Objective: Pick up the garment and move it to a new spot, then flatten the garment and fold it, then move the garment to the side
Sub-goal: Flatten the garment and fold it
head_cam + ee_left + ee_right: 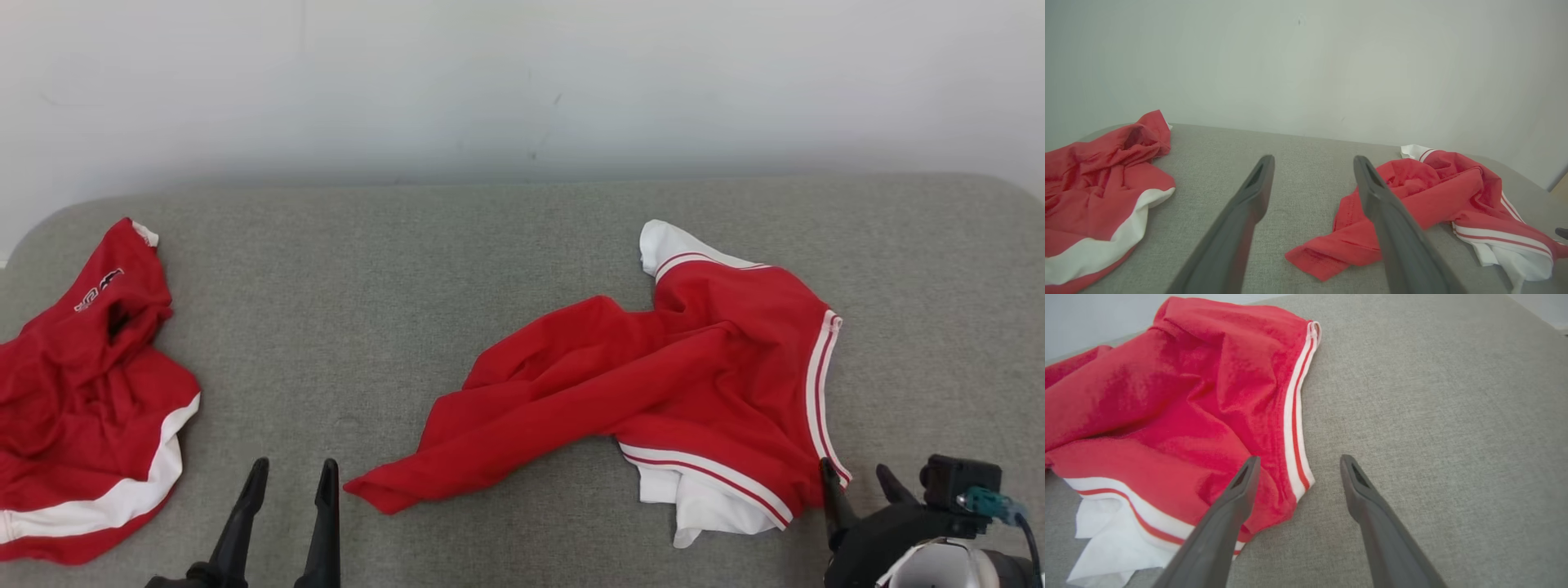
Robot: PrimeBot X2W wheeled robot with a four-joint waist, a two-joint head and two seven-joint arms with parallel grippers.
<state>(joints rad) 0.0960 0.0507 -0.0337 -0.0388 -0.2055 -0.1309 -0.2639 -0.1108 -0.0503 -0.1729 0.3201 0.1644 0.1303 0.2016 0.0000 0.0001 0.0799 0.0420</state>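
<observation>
- Lying crumpled on the grey counter (367, 286), right of centre in head view: the garment (653, 384), red with white trim, not flat, not folded
- one long red part stretches toward the lower left, its tip near the left end effector (294, 465) but apart from it
- striped band (819, 384), white with a thin red line, runs down the garment's right edge; a similar band runs along its near edge, with white cloth (702, 506) sticking out under it
- white flap (665, 245) at the garment's far end, toward the wall (522, 82)
- left end effector: fingers spread, released, nothing between them, over bare counter between the two cloth piles
- right end effector (856, 467): fingers spread, released, grasping nothing, at the garment's near right corner
- right wrist view: one finger (1237, 498) overlaps the red corner by the striped band, the other is over bare counter; cannot tell if it touches the cloth
- second red garment (82, 392) with a broad white band, bunched at the counter's left edge, well apart from the task garment
- printing (98, 290) near its top, too small to read
- left wrist view: second red garment left of the spread fingers, task garment right
</observation>
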